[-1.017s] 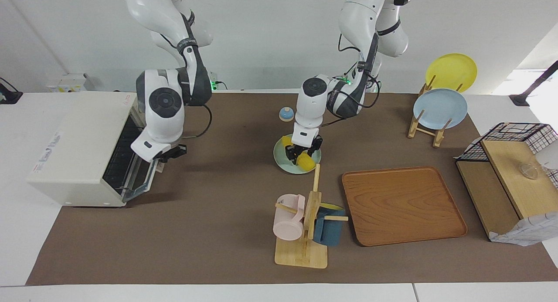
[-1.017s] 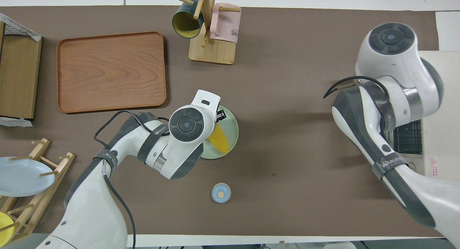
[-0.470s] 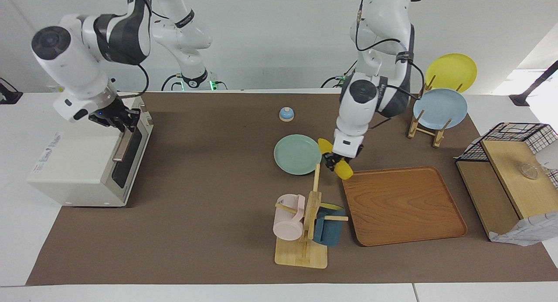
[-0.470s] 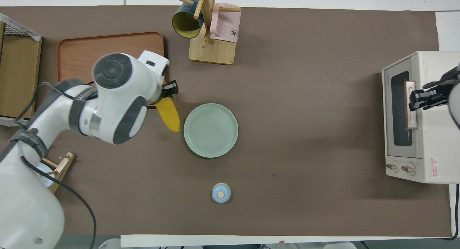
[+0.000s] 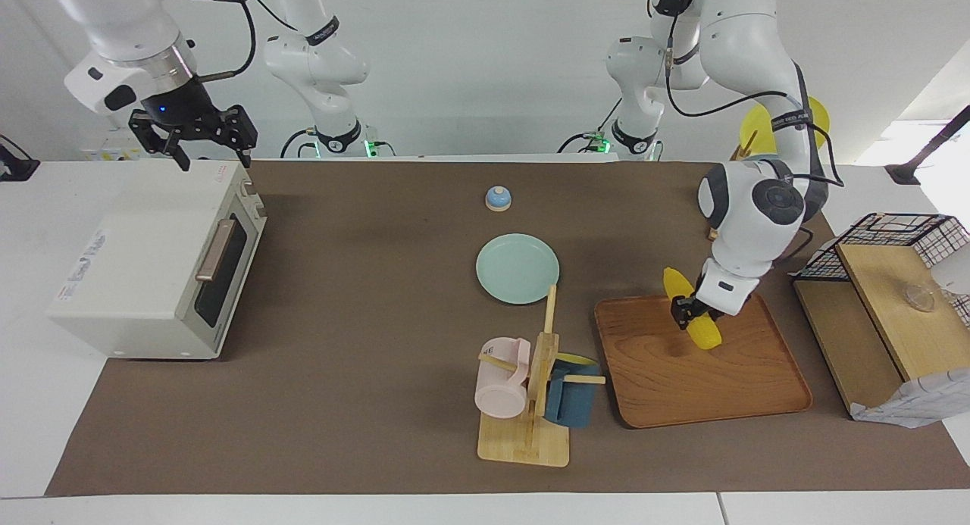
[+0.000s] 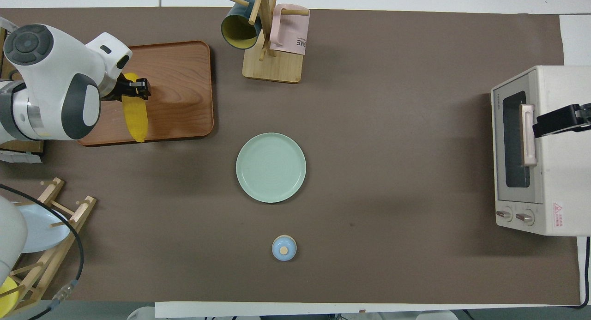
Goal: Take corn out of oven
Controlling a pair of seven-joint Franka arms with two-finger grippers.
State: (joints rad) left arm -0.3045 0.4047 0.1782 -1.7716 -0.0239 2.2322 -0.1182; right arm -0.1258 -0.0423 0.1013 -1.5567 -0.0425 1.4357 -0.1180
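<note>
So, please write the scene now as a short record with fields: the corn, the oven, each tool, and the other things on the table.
corn: bright yellow corn cob, held over the brown wooden tray
oven: off-white toaster oven, door shut, at the right arm's end of the table
left tool: shut on the cob, over the tray
right tool: open, above the oven
others: pale green round plate, bare; small blue bell, nearer to the robots than the plate

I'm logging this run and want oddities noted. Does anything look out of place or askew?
Nothing is spilled or damaged. The left gripper holds the corn tilted over the tray, not yet set down. The oven is closed, with the right gripper open above it.
</note>
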